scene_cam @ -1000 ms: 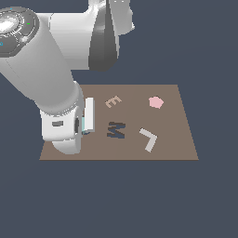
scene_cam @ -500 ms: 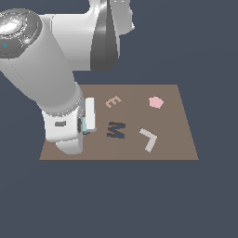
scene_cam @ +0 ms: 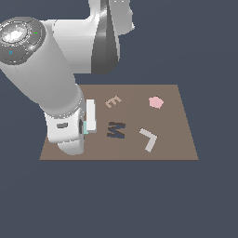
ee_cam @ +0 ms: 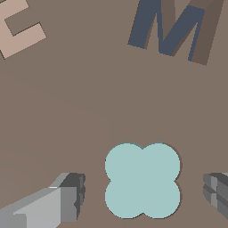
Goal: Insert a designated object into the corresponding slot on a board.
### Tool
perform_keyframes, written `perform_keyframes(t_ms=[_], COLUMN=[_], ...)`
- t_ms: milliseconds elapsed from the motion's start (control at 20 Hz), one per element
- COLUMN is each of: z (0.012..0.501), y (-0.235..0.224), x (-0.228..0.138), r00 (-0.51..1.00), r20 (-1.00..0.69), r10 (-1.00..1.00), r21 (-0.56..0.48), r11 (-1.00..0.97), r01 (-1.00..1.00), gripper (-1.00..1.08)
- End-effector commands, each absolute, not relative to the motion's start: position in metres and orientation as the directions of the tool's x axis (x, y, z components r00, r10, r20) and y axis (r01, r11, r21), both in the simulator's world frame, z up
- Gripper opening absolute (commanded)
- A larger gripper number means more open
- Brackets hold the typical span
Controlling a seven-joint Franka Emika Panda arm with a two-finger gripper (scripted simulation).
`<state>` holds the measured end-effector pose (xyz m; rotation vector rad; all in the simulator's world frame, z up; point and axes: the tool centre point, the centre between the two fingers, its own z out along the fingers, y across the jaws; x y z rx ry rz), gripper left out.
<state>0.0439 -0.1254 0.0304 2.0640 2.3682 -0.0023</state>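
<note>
The designated object (ee_cam: 142, 180), a flat light-teal four-lobed piece, lies flat on the brown board (ee_cam: 67, 111). A thin dark line edges one side of it; the slot does not show apart from that. My gripper (ee_cam: 143, 193) is open, with one fingertip on each side of the piece and clear gaps between them. In the exterior view the gripper (scene_cam: 86, 123) hangs low over the board's left part. There only a sliver of the teal piece (scene_cam: 85, 128) shows beside the hand.
A dark M-shaped cutout (scene_cam: 115, 129) (ee_cam: 176, 29) lies close by. A tan letter E (scene_cam: 113, 101) (ee_cam: 18, 29), a pink pentagon (scene_cam: 155, 102) and a pale L-shaped piece (scene_cam: 148, 138) also rest on the board. The arm's bulk covers the board's left part.
</note>
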Motion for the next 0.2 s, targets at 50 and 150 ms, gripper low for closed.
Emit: perform_keyframes(t_ms=[50,150], z=[0.0305,0.0305], y=[-0.1255,-0.1255], x=[0.044,0.044], r00=[-0.137,-0.137], r20=[-0.001,-0.001], r10=[0.991,0.991], r21=[-0.001,-0.001], r11=[0.137,0.137], r01=[0.991,0.991], gripper=[1.0,1.0])
